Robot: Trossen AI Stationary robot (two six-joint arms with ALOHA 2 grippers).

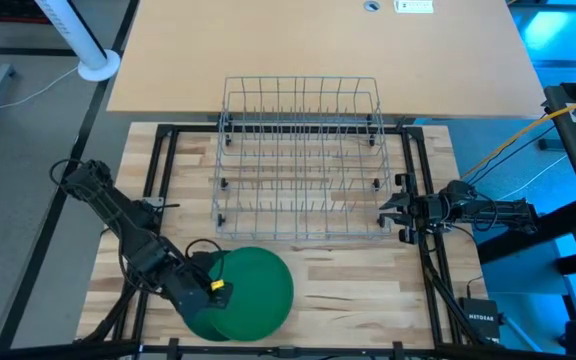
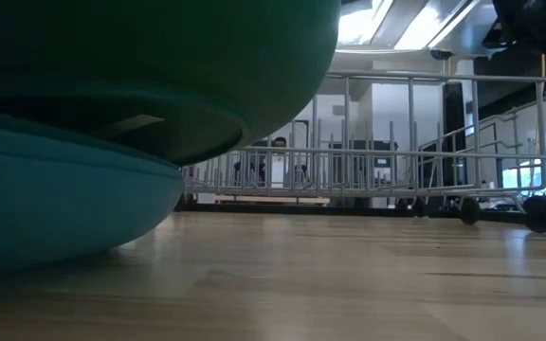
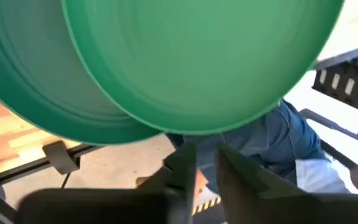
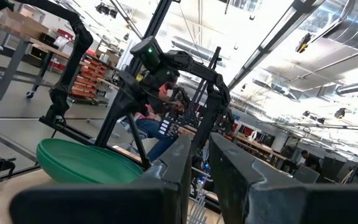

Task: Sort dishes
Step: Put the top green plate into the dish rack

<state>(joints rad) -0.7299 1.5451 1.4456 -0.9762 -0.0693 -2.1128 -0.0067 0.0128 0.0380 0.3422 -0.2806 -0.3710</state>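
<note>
Task barely started as far as I can judge: the wire rack (image 1: 301,160) holds no plates, every slot I can see is bare. All the green plates (image 1: 250,292) I can find sit in one stack at the near edge of the table, left of centre; I can make out at least two, the count under them I can't tell. In the low view the top plate (image 2: 159,66) sits tilted above the one under it (image 2: 55,204), a gap showing between them on the rack side.

My left gripper (image 1: 206,283) is raised over the stack's left rim. From the left wrist view its fingers (image 3: 185,165) stand close together with only a narrow gap, and the plates' edge is beyond the tips; they don't pinch the rim. My right gripper (image 1: 396,207) waits beside the rack's right end, well apart from the plates, fingers nearly together with a thin slit and nothing between them.

So left to do: lift each plate and stand it in the rack, all of them.

Surface: light wood butcher-block table (image 1: 368,290) with a black frame along the sides, rack at the far half. Room beyond is a lit workshop; a person is seated in the background, seen through the rack bars in the low view
</note>
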